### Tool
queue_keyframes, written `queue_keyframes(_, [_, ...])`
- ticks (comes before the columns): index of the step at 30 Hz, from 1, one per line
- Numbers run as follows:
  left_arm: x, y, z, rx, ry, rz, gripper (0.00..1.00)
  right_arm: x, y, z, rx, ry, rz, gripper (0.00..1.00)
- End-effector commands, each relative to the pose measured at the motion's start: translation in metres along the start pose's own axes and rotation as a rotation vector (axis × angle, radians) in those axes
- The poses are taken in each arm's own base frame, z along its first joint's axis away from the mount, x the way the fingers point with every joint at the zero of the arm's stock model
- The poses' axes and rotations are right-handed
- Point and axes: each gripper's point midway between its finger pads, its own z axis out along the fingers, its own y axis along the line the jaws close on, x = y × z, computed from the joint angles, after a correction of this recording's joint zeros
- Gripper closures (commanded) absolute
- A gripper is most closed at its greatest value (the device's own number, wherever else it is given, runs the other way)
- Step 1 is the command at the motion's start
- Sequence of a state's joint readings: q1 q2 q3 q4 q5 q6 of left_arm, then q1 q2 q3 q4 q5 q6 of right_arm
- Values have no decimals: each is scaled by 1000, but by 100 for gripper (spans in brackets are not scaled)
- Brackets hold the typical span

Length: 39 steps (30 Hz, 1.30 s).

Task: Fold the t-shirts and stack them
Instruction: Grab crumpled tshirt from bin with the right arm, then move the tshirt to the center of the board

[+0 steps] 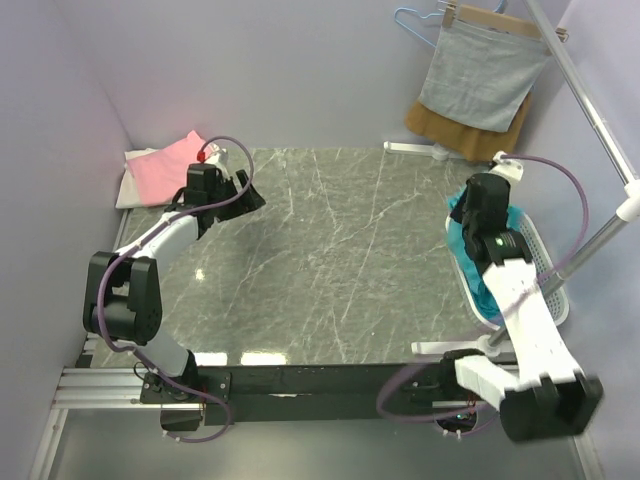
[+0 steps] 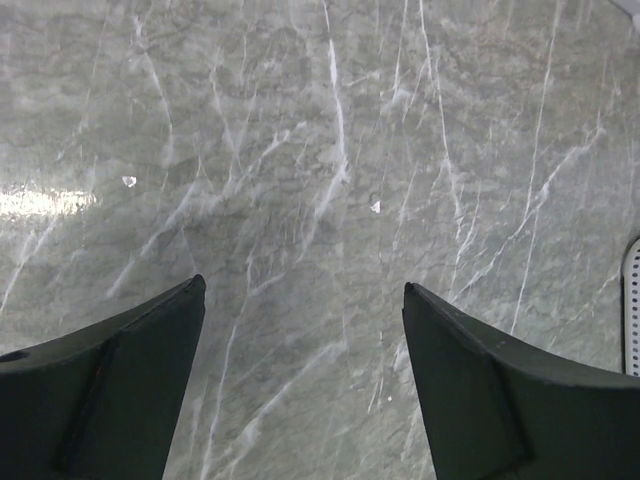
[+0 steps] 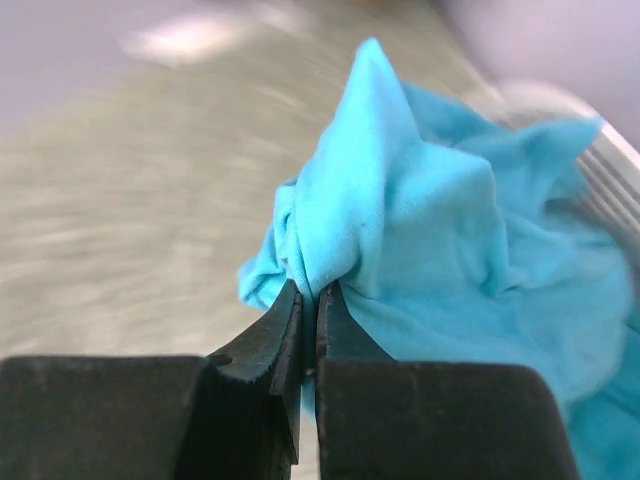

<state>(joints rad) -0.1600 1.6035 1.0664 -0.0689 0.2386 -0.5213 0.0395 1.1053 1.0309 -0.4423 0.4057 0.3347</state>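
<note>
- The blue shirt lies crumpled in the white basket at the table's right edge.
- From above, the heap's long axis runs far to near along the basket's left side; collar and hem cannot be told apart.
- The right gripper has its jaws nearly closed on a fold of the blue shirt at the heap's far end. In the wrist view, the pinched cloth rises to a peak pointing away from the jaws.
- The left gripper hangs over bare table at the far left, jaws spread wide with nothing between them, pointing right toward the middle.
- A pink shirt lies flat at the far left corner, on something white, just behind the left gripper.
- A grey towel hangs on a hanger at the far right.
</note>
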Motion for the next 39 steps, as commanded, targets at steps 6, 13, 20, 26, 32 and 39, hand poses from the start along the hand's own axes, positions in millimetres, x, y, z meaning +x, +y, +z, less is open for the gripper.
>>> queue_keyframes(6, [-40,-28,-23,72,-133,-11,22,-131,100,-157,-693,-379,-32,100])
queue_keyframes(13, [-45,-32,-36,76,-163,-1,21,-116,186,-247,-1345,-218,-137,100])
queue_keyframes(20, [-45,-25,-60,41,-221,0,23,-35,260,-227,-1507,110,-169,100])
queue_keyframes(26, [-40,-20,-75,20,-239,1,17,43,321,-194,-1475,376,-266,99])
queue_keyframes(32, [-15,-26,-77,105,-202,15,8,67,288,-13,-663,302,-268,43])
queue_keyframes(39, [36,-27,-68,142,-115,24,11,97,259,-23,-666,349,-292,20])
